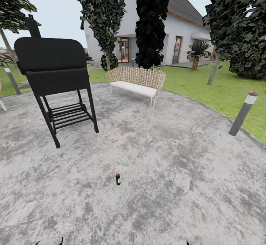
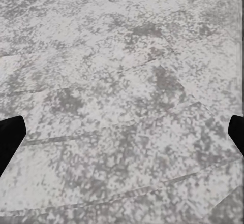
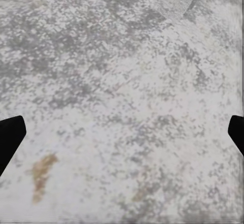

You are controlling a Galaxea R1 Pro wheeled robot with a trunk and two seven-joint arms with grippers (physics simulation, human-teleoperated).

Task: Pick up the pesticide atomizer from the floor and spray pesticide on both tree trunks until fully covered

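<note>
The pesticide atomizer (image 1: 118,178) stands upright on the paved floor (image 1: 177,152) before me, well apart from everything. Behind it to the left stands the grill (image 1: 55,78); behind it, at the paving's far edge, the bench (image 1: 136,81); a bollard (image 1: 243,113) at the right edge.

A home garden; paved patio (image 1: 166,163), wicker bench (image 1: 136,81), grill (image 1: 53,74), lawn (image 1: 207,86), white house (image 1: 184,34)

Each pincer — left pincer (image 2: 122,135), right pincer (image 3: 122,135) — shows black, blunt-edged fingertips (image 2: 10,137).
</note>
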